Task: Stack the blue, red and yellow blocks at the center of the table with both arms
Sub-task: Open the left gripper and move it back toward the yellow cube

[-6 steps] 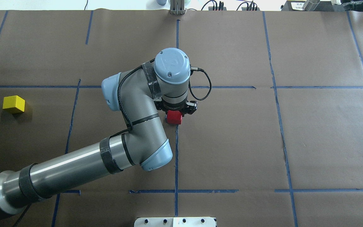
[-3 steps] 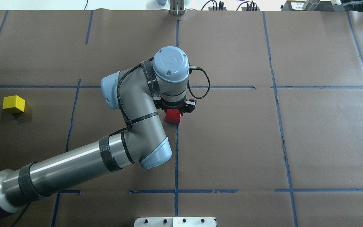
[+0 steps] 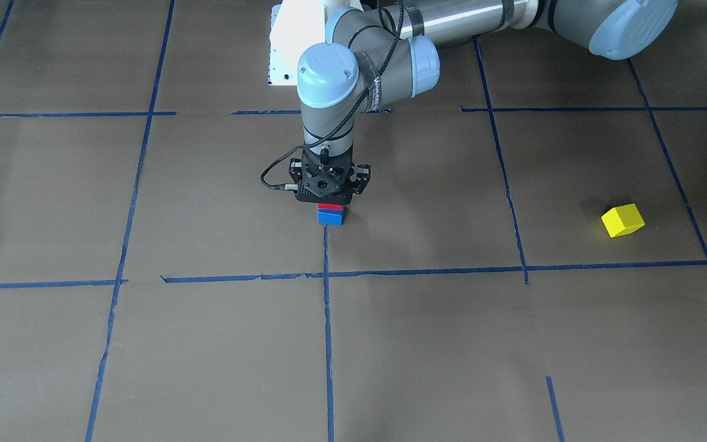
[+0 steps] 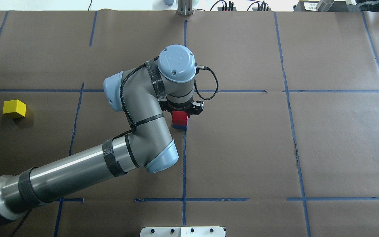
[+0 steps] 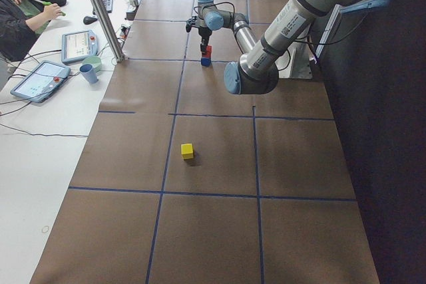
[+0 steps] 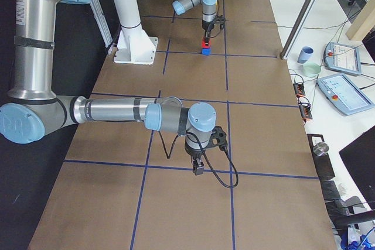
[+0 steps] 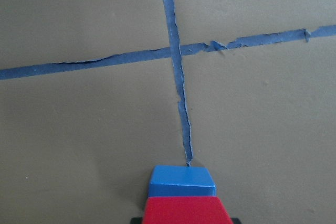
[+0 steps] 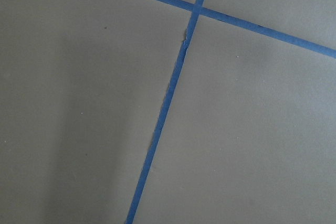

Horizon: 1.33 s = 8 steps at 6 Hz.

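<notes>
Our left gripper (image 3: 329,197) sits straight down over the red block (image 4: 180,117), jaws on either side of it. They are clamping the block. The red block rests on the blue block (image 3: 331,217) at the middle of the table (image 4: 242,148), just beside the end of a blue tape line (image 7: 178,103), and the red one sits set back from the blue one's front edge in the front and wrist views. We judge the main risk to be the retreat. If the arm lifts while the jaws grip, the red block goes up with it. If one finger drags on a face during opening, the red block can slide or twist and end up overhanging the blue one. A sideways exit instead of a straight vertical one could topple both. The yellow block (image 4: 14,108) lies well apart on our left side, turned at an angle to the tape grid, so a grasp without matching wrist rotation could pinch its corners and skew it. Setting it on a two-high stack leaves less margin, and any push on landing could knock the stack over. The right gripper (image 6: 198,171) hangs over its own side of the table, and we cannot tell its state. If both arms come to the center together, they could clash.
</notes>
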### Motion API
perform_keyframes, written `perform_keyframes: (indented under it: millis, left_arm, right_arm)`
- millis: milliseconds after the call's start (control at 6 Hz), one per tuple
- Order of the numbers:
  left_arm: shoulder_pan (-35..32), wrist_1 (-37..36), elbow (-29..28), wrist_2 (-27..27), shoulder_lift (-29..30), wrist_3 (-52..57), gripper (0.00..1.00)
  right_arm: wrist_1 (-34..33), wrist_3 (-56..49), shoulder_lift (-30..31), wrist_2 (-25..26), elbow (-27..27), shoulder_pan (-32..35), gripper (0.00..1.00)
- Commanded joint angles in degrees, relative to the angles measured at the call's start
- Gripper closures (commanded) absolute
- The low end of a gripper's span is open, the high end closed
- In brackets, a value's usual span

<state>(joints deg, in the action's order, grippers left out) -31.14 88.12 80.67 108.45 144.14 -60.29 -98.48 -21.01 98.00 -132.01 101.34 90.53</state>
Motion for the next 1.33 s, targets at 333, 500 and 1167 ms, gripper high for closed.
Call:
perform_keyframes:
  millis: [333, 500, 1167]
  left_arm:
    - [-0.1, 0.7, -0.3, 0.1, -0.3, -0.2, 0.69]
    - [-0.1, 1.1, -0.7, 0.1, -0.3, -0.3, 0.37]
    - [-3.7, 2.3, 1.5, 3.3, -1.4, 2.4, 0.0]
  right_arm:
    - [0.0, 0.0, 0.0, 0.0, 0.0, 0.0, 0.0]
    - [0.0, 0.0, 0.0, 0.0, 0.0, 0.0, 0.0]
    - [0.0, 0.2, 0.0, -0.1, 0.1, 0.0, 0.0]
